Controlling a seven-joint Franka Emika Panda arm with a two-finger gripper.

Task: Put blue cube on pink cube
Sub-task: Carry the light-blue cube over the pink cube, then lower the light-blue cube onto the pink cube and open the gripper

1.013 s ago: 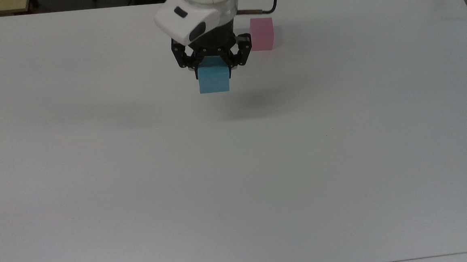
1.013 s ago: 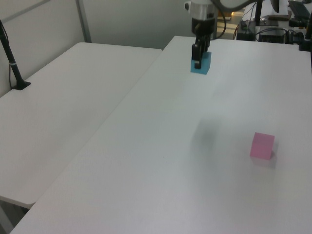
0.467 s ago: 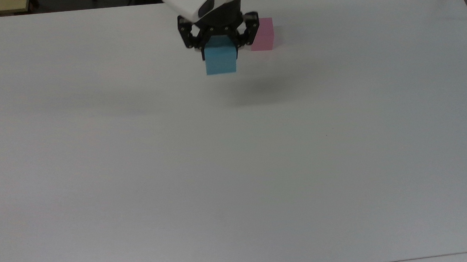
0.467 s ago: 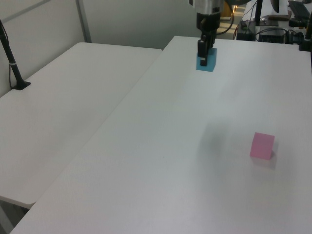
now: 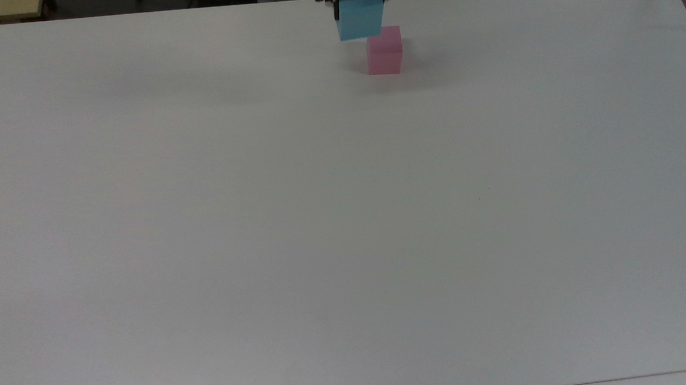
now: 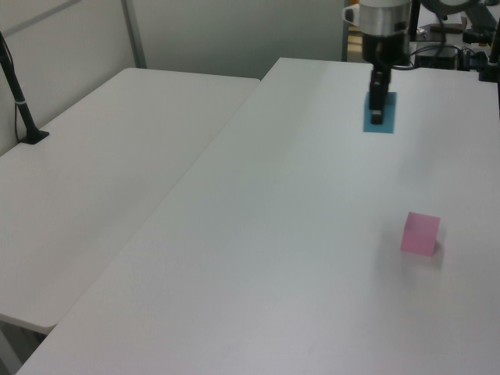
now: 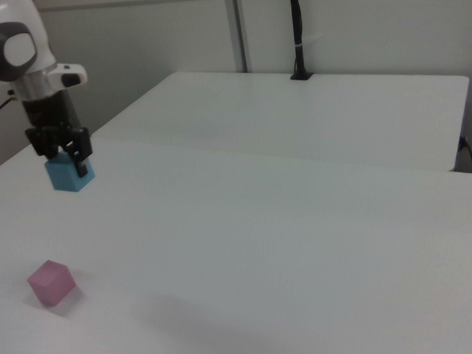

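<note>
In the right view I see my gripper [image 7: 63, 159] clamped on the blue cube [image 7: 70, 175], lifted off the table [image 7: 301, 221] at far left — the pink cube [image 7: 51, 282] sits nearer, on the table, well below it.

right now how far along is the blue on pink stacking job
Done: the pick. The gripper is shut on the blue cube, held well above the white table. In hand: carrying it toward the pink cube, which sits alone on the table. Left: line up over the pink cube, lower, release.
</note>
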